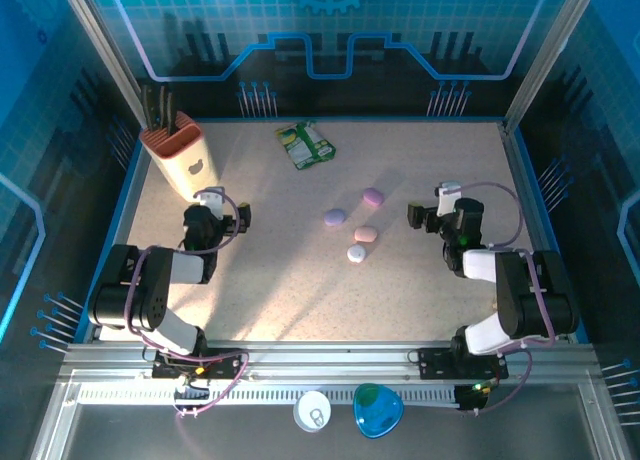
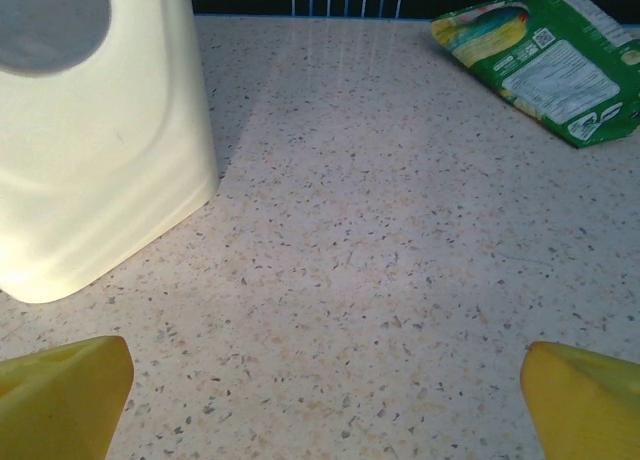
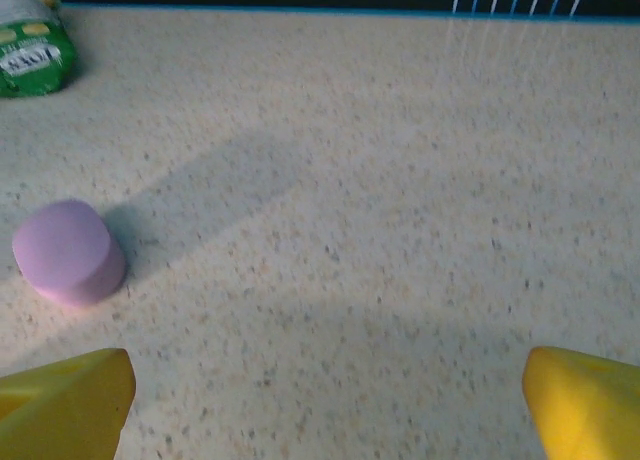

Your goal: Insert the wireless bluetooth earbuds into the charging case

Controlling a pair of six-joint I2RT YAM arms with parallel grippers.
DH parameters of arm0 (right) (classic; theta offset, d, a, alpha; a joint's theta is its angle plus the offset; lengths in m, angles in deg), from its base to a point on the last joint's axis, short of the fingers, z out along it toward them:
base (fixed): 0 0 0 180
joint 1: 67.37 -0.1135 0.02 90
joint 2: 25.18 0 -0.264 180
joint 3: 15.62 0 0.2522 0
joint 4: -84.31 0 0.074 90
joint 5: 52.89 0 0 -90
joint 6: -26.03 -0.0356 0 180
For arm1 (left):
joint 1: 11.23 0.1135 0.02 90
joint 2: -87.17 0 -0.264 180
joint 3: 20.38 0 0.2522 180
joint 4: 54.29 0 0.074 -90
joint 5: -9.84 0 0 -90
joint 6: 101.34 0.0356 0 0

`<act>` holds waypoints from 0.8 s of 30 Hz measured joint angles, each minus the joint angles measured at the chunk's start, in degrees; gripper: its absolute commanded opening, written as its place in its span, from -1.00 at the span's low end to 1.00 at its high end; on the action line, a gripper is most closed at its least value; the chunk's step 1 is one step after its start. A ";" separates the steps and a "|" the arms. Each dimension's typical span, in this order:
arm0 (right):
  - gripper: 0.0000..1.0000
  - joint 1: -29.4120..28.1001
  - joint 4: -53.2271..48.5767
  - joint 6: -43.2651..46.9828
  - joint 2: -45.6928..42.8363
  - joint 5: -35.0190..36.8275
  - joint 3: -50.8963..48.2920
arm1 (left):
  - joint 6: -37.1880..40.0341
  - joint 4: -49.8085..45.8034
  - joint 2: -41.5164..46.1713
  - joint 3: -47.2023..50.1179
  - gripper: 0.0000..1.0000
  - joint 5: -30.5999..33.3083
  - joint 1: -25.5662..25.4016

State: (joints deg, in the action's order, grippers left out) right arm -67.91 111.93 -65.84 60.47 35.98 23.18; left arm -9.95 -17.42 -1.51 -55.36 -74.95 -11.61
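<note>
Four closed pebble-shaped charging cases lie mid-table: purple, lavender, pink and white. The earbuds are out of view. My left gripper hovers low at the left, beside the knife block, well apart from the cases. In the left wrist view it stands open over bare tabletop. My right gripper sits to the right of the cases. It is open with nothing between its yellow fingertips. The purple case lies ahead and to its left.
A cream knife block stands at the back left, close to my left gripper. A green snack packet lies at the back centre. A white disc and a blue object rest below the front rail.
</note>
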 measured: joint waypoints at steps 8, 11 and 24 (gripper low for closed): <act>1.00 -0.90 6.38 0.66 2.25 0.48 -2.58 | -0.04 0.63 0.00 0.00 0.99 -0.13 0.00; 1.00 -0.90 7.15 0.66 2.25 0.68 -2.58 | -0.04 0.72 0.00 0.00 0.98 -0.50 0.00; 1.00 -2.10 7.56 1.20 2.25 2.84 -2.58 | -0.04 0.72 0.00 0.00 0.98 -1.01 0.00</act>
